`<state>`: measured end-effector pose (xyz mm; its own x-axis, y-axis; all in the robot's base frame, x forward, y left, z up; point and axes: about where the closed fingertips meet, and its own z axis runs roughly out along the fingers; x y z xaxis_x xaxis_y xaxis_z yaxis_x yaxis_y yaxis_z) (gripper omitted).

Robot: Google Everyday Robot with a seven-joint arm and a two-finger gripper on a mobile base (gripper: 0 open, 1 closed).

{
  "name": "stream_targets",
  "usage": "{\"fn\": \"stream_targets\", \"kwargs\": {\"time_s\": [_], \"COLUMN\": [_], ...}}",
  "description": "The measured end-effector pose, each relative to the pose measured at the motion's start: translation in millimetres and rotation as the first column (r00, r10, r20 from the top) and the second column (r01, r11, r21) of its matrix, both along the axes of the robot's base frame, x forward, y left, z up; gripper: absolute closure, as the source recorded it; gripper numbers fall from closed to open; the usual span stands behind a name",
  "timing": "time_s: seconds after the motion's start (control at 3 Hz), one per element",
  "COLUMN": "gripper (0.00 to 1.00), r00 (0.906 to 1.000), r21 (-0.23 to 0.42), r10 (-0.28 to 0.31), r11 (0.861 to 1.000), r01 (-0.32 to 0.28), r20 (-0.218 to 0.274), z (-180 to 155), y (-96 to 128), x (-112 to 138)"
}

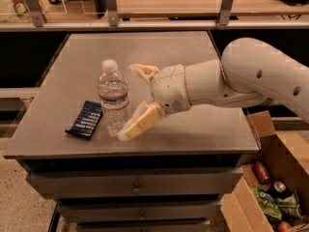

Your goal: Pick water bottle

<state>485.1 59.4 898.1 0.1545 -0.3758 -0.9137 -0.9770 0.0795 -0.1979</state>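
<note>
The water bottle (pixel 113 96) is clear ribbed plastic with a white cap and a reddish-white label band. It stands upright on the grey table (pixel 193 57), left of centre. My gripper (pixel 131 102) comes in from the right on a white arm. It is open. One cream finger (pixel 143 71) reaches behind the bottle's right side and the other finger (pixel 140 123) lies in front of its base. The bottle stands at the mouth of the open fingers, just left of them.
A dark blue flat snack packet (pixel 86 119) lies on the table just left of the bottle. An open cardboard box (pixel 263 187) with cans and packets stands on the floor at the lower right. A railing with posts runs behind the table.
</note>
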Motion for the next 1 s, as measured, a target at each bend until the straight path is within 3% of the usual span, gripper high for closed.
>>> {"fn": "stream_targets", "kwargs": {"time_s": [0.33, 0.67, 1.0], "gripper": [0.0, 0.0, 0.16], "r00": [0.9956, 0.9848, 0.9769], "r21": [0.029, 0.063, 0.069], "r10": [0.081, 0.148, 0.174], "r11": [0.996, 0.988, 0.984], "r01": [-0.08, -0.142, -0.166], "r20": [-0.047, -0.091, -0.124], "z": [-1.9, -4.1, -13.6], "y": [18.9, 30.4, 34.9], "x": [-4.8, -12.3, -14.5]}}
